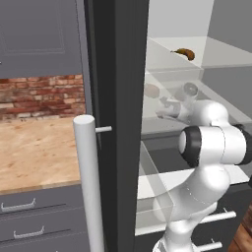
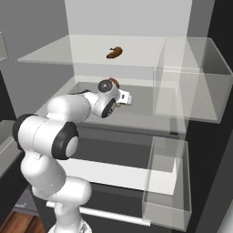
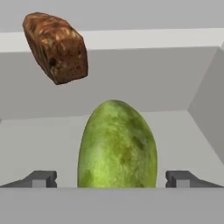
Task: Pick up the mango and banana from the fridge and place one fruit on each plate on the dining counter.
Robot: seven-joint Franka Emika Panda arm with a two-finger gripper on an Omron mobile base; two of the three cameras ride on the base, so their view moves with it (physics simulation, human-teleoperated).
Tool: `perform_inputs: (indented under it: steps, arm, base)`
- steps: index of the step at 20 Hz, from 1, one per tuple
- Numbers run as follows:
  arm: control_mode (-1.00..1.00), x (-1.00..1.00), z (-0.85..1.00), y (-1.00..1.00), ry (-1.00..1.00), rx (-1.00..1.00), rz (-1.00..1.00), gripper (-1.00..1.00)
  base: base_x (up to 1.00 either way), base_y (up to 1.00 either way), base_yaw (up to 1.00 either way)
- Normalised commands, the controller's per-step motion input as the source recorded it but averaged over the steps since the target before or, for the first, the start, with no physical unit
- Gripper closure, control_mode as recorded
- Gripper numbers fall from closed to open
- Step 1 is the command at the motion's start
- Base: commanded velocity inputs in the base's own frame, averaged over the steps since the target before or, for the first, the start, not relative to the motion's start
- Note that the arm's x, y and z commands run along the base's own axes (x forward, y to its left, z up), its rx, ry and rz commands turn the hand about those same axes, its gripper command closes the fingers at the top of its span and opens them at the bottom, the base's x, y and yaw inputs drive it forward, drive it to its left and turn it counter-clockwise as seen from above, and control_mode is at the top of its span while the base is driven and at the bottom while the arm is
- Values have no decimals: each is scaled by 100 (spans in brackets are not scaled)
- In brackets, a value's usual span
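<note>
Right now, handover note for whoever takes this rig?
End effector: open, fingertips either side of the rounded green mango, not closed on it.
Mango sits on a shelf inside the open dark grey fridge. A brown mottled curved fruit, probably the banana, lies on the clear shelf above.
Done: reach to the mango.
Left: grasp mango, carry it to a plate, then the banana.

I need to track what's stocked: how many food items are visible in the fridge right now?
2. The green mango lies on the middle shelf, between the open claw's tips; a brown lump sits on the shelf above. Others may be hidden behind the arm.
</note>
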Motion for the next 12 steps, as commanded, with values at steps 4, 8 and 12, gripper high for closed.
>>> perform_inputs:
  steps: [4,8,12]
  arm:
    - [-100,4,-49,0,15,0,0,100]
    - [-100,0,-38,0,2,0,0,100]
    - [-100,-20,-28,3,-3,0,5,100]
  base:
    - [0,0,0]
    - [0,0,0]
    - [0,0,0]
